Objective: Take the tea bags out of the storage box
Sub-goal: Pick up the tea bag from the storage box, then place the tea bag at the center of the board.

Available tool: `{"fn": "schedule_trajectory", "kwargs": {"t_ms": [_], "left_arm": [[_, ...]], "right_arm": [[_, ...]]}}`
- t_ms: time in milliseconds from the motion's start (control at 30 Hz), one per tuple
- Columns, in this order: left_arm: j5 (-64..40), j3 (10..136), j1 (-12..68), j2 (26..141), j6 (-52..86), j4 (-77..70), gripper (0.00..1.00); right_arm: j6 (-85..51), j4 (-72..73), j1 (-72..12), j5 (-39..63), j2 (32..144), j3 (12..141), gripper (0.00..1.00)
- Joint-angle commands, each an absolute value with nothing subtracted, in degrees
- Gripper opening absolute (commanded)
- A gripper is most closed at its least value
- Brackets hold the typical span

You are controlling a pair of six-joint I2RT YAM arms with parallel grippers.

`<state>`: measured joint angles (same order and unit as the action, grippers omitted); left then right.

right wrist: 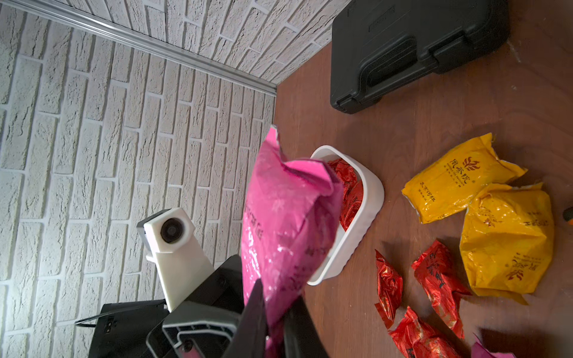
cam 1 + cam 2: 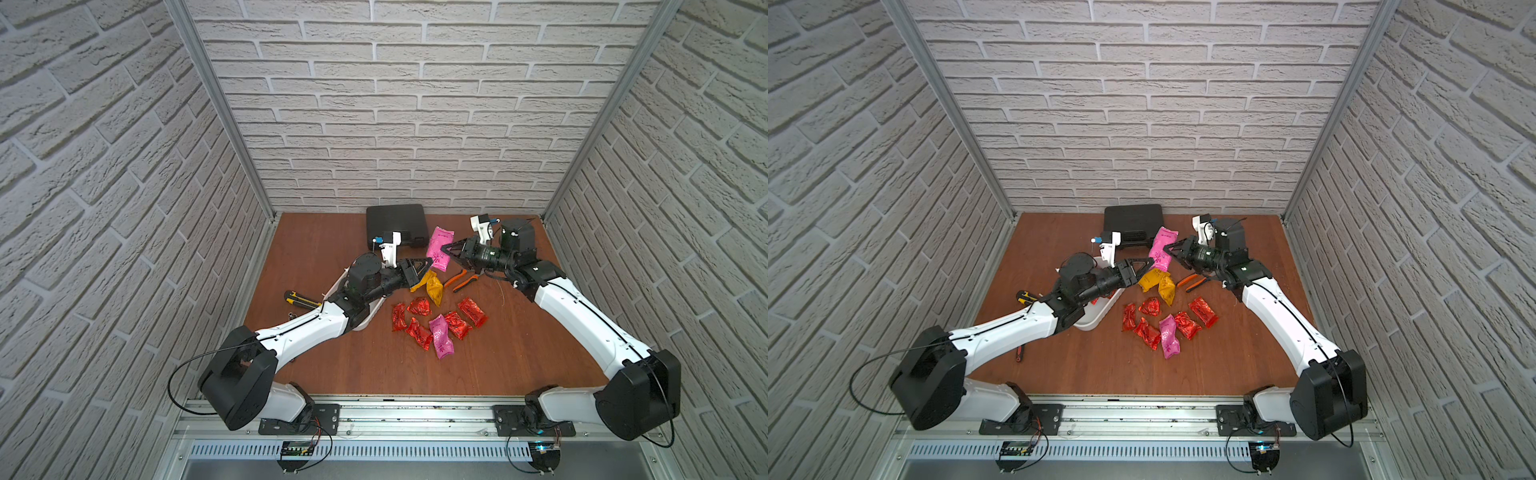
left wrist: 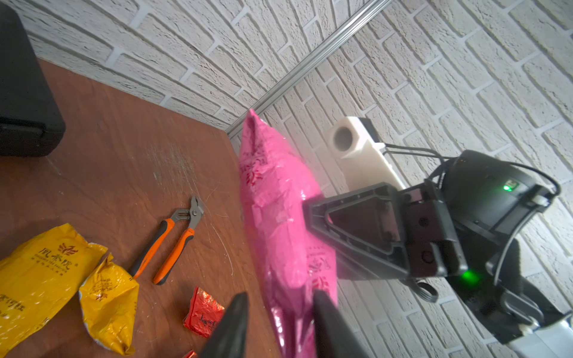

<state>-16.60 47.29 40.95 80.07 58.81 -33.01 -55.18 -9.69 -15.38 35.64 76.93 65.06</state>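
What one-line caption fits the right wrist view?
Right gripper pinches a crinkly magenta-pink foil tea bag; beyond, white plastic storage box holding shiny red tea bags.

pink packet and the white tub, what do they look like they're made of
pink packet: probably thin foil-lined plastic film with a glossy finish; it creases sharply and glints in the light. white tub: likely moulded plastic, smooth and semi-gloss, with rounded corners and an even, thin rim.

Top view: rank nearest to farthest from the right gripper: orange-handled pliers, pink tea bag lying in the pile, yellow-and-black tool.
From the right gripper:
1. orange-handled pliers, close by, toward the robot's base.
2. pink tea bag in the pile, mid-table.
3. yellow-and-black tool, far across, beside the left arm.
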Motion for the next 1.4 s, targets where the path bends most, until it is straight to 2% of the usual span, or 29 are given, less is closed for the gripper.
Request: {"fn": "schedule_trajectory", "kwargs": {"t_ms": [0,167,400,700,1000,1067,1167,1300,1367], "left_arm": [[-10.9,45.8,41.1,77.3,58.9,-29.1,0.75],[3.0,44.2,40.7,70.3,58.9,-11.2,0.78],[13.1,43.5,38.0,62.3,60.3,7.5,0.75],[15.4,42.2,34.0,57.3,65.1,20.5,0.73],[16.3,41.5,31.8,52.7,66.9,26.8,0.72],[16.1,41.5,30.8,51.8,66.9,29.0,0.72],[15.1,42.3,27.9,50.6,65.4,32.4,0.70],[4.0,43.5,18.7,51.7,58.0,33.1,0.71],[-3.1,44.6,13.2,53.5,52.7,32.6,0.72]], "right_arm": [[-51.7,-12.2,-15.8,34.7,74.6,65.0,0.10],[-44.3,-22.1,-19.0,30.7,70.4,61.1,0.08],[-35.2,-33.1,-29.8,23.3,66.0,53.3,0.07],[-37.7,-25.2,-45.3,19.0,69.4,44.0,0.06],[-39.1,-15.2,-51.5,17.1,84.3,48.6,0.07],[-38.9,-15.7,-52.5,15.8,87.3,50.5,0.11],[-38.1,-18.8,-53.2,13.0,89.0,52.8,0.25],[-35.3,-23.7,-53.4,9.0,85.7,54.7,0.46],[-33.1,-27.7,-53.4,6.7,84.3,57.0,0.51]]}}
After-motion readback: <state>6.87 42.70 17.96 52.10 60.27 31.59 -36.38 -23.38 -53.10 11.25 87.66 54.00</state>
